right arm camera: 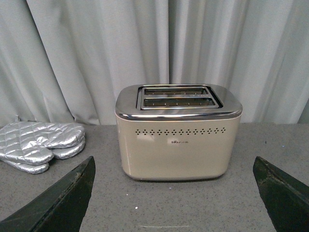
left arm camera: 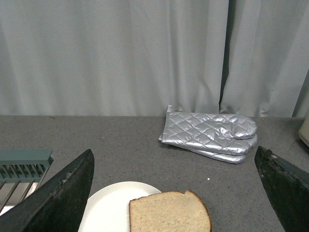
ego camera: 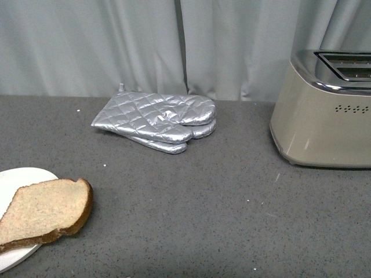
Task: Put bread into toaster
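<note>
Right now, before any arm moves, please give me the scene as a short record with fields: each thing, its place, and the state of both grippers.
plate: white, near left of the counter
bread: one slice, flat on the plate, one end past the rim
toaster: upright, at the right, both slots empty
oven mitts: silver, stacked, middle back
left gripper: open, holding nothing, facing the bread
right gripper: open, holding nothing, facing the toaster

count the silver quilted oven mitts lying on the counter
2, stacked on the grey speckled counter near the curtain: the top silver quilted mitt, and the lower mitt peeking out beneath it. Any third would be hidden.
</note>
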Controlling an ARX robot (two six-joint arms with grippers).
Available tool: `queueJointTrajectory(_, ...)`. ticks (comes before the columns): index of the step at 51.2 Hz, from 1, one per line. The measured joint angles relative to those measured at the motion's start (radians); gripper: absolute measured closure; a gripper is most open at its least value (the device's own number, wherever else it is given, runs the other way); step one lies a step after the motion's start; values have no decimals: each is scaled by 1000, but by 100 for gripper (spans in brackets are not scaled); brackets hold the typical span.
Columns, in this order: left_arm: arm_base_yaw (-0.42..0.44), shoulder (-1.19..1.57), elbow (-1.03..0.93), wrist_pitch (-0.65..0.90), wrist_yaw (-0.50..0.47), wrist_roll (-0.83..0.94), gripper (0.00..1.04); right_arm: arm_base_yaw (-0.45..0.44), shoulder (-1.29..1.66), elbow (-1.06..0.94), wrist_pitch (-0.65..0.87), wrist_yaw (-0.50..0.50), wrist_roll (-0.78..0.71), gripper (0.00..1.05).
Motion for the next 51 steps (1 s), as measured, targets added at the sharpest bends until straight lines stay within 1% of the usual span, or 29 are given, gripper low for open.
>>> queueJointTrajectory(51,0,0,0,0,0,0,7,0,0,0,0,0,0,9)
